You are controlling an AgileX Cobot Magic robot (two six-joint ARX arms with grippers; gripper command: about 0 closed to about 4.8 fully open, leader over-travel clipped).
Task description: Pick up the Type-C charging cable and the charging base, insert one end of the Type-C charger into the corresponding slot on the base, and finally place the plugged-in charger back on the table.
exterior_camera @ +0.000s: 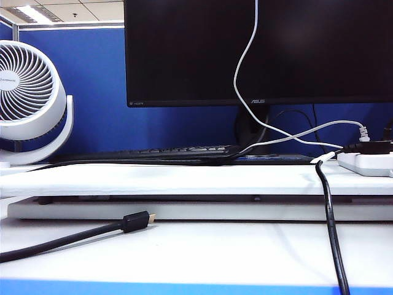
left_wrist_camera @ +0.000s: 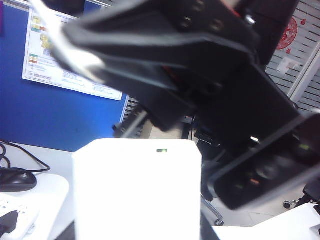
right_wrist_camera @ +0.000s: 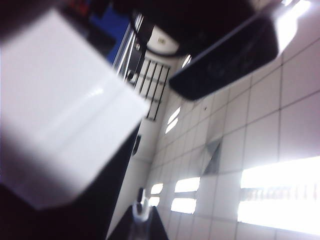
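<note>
Clamped across the charging base point(left_wrist_camera: 137, 190) with the left gripper point(left_wrist_camera: 137, 226), jaws part-spread to its width, apparently to steady it as the receiving side. Pinched almost shut with the right gripper point(right_wrist_camera: 140, 229) on the Type-C charging cable point(right_wrist_camera: 140, 209) by its small plug, close beside the base, seemingly lined up for insertion. Both held aloft, off the table point(exterior_camera: 196, 252) and outside the exterior view.

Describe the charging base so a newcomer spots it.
Left wrist view: in front of the blue partition, the charging base sits raised in the mostly hidden left tool, facing the right tool, which pinches the Type-C charging cable. It's the white block with a green mark near one edge, amid black tool parts.
</note>
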